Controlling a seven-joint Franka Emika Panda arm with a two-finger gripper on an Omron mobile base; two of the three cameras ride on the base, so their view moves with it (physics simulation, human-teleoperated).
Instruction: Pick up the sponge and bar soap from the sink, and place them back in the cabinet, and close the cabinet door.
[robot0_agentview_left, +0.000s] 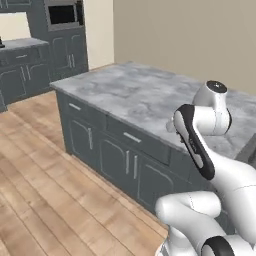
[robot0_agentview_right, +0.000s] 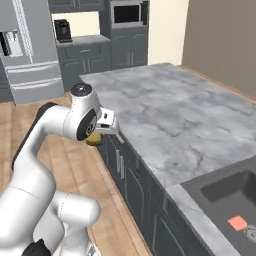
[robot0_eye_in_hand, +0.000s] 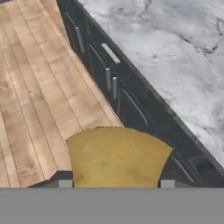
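The gripper (robot0_agentview_right: 102, 131) is clenched on the sponge (robot0_agentview_right: 94, 138), which shows as a mustard-yellow lump just under the hand in the right base view. In the hand view the sponge (robot0_eye_in_hand: 117, 157) sits between the two light grey finger tips and covers the lower middle of the picture. The hand hangs in the air beside the near edge of the grey marble counter (robot0_agentview_right: 170, 115), above the wooden floor (robot0_eye_in_hand: 35, 96) and in front of the dark grey base cabinets (robot0_eye_in_hand: 109, 83) with their slim bar handles. The sponge touches neither the counter nor the floor.

The bar soap (robot0_agentview_right: 237, 223) lies flat on the bottom of the sink (robot0_agentview_right: 222, 192), at the right near corner of the right base view, well apart from the gripper. It is a small pink-red rectangle on the dark grey basin.

In the left base view the white arm (robot0_agentview_left: 210, 150) rises from the lower right and bends over the counter edge, and it hides the gripper there. Far behind, to the left, stand a steel refrigerator (robot0_agentview_right: 27, 50), a coffee machine (robot0_agentview_right: 62, 30) on a far counter and a built-in microwave (robot0_agentview_right: 127, 14).
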